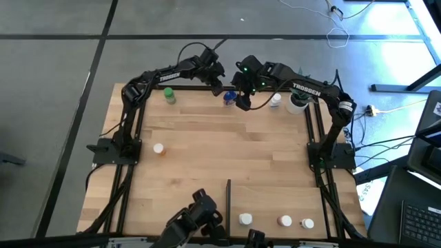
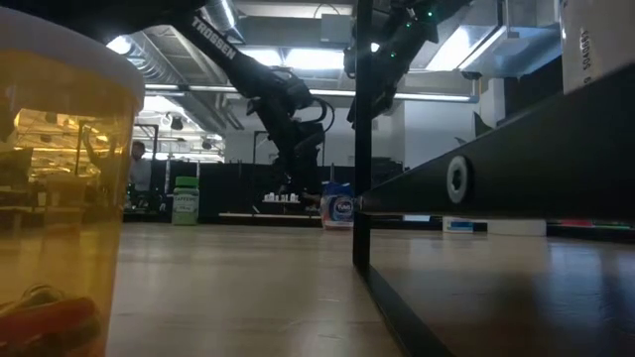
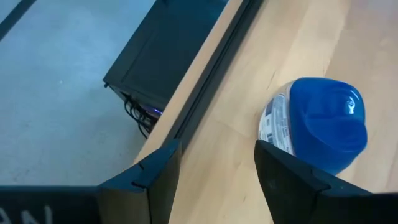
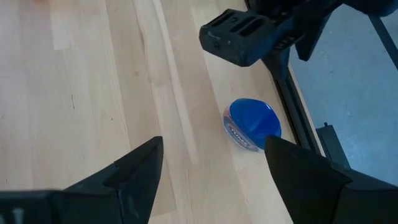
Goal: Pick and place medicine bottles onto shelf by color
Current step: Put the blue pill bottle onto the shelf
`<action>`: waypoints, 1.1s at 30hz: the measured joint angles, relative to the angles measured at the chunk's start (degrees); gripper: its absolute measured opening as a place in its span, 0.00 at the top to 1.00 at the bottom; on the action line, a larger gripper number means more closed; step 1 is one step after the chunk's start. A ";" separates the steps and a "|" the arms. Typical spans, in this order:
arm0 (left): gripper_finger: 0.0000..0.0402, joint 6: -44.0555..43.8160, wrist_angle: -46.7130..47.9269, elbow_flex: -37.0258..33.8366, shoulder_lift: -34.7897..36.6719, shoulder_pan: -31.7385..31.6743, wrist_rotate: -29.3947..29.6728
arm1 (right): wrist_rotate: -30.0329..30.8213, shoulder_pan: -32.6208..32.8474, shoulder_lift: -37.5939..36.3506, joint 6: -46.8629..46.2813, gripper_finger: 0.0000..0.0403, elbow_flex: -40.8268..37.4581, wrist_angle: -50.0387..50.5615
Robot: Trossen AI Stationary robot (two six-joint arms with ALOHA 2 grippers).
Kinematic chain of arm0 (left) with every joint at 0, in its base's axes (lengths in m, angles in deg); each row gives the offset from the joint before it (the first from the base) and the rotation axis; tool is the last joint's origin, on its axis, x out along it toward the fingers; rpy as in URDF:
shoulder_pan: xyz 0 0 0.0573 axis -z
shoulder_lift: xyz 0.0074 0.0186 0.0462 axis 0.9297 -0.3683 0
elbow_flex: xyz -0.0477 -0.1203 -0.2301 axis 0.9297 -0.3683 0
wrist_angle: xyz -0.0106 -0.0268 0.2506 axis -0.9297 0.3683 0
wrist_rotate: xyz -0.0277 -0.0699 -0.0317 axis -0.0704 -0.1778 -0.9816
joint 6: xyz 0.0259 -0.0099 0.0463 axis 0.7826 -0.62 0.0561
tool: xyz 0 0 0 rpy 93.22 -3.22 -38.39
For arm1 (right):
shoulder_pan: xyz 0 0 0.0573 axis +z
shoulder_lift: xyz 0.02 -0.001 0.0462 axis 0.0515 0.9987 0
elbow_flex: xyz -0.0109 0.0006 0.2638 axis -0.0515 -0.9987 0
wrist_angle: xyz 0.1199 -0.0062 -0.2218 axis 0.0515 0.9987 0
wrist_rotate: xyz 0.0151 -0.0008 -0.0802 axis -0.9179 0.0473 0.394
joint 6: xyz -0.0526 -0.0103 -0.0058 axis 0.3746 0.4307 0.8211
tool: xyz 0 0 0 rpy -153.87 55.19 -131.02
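Both grippers hang over the blue-capped bottle [image 4: 251,125] at the table's far edge. Left gripper [image 3: 217,180] has its fingers spread, the bottle just beside one finger, not between them. Right gripper [image 4: 211,168] is also spread above it, probably to grasp.

Pale blond planked wooden tabletop [image 1: 227,148] with black metal frame rails [image 1: 131,172]. At 12 o'clock sits a round bottle with a glossy bright blue cap [image 3: 328,121] and a white printed label, the green-capped bottle [image 1: 169,96] toward 11. Small white-capped bottle with an orange body [image 1: 159,149] at 9. Both arms are matte black.
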 joint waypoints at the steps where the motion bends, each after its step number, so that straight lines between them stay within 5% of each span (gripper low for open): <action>1: 0.51 -0.01 -0.17 0.00 0.00 -0.12 0.00 | 0.00 0.00 0.00 0.00 0.30 0.00 -0.02; 33: 0.51 4.21 -0.88 -0.02 -0.87 1.11 -5.02 | -0.02 0.00 0.00 -0.41 0.30 -0.02 -0.07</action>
